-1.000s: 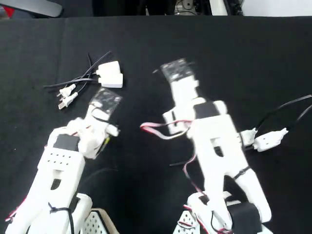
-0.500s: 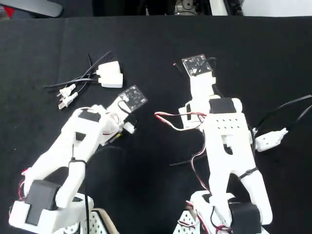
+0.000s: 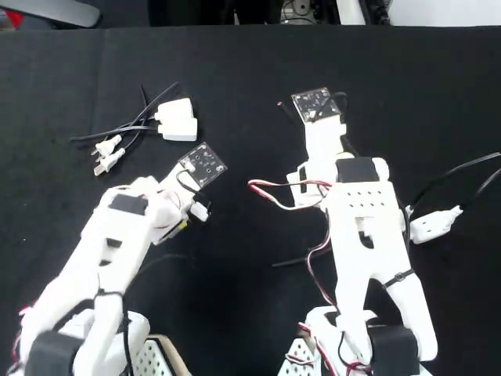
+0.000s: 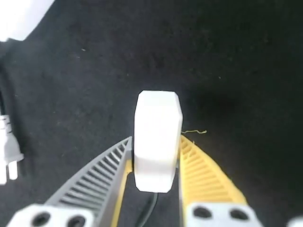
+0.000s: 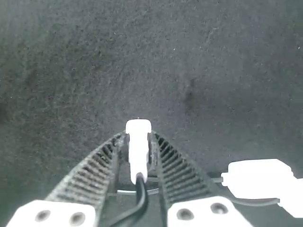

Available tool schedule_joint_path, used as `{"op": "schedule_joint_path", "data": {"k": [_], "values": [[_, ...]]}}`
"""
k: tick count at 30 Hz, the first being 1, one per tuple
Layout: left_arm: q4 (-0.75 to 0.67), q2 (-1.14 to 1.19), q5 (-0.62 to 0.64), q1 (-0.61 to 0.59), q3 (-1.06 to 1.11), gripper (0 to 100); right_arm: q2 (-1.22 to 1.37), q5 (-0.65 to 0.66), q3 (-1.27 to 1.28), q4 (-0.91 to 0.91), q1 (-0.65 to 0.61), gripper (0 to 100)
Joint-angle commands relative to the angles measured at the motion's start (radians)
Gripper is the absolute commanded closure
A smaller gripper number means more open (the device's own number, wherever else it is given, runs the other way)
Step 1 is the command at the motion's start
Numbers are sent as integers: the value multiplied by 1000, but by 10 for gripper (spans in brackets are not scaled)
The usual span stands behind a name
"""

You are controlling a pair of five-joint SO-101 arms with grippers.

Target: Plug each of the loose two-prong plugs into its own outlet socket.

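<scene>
Plug and socket gripped, apart
My left gripper clamps the socket, right gripper clamps the plug; socket lies left of it

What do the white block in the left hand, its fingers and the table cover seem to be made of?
The white block looks like hard plastic: smooth, faintly glossy, with clean bevelled edges. The fingers are probably printed plastic, matte, one grey and one yellow, with ribbed faces. The table cover seems black cloth: matte, finely grained, with a stray fibre on it.
</scene>
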Motion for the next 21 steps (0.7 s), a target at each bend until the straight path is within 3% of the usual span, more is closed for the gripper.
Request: {"op": "schedule_joint_path", "data": {"k": [1,5,13,21], "values": [[91,-133,15,82,7,854,1,9,-47,-5,2,987],[120,-230,74,133,48,827,1,9,-35,-3,-28,987],[-28,-189,78,-8,81,823,1,9,-33,-3,-34,987],[8,-187,91,47,79,834,1,11,-33,-3,-34,987]]}}
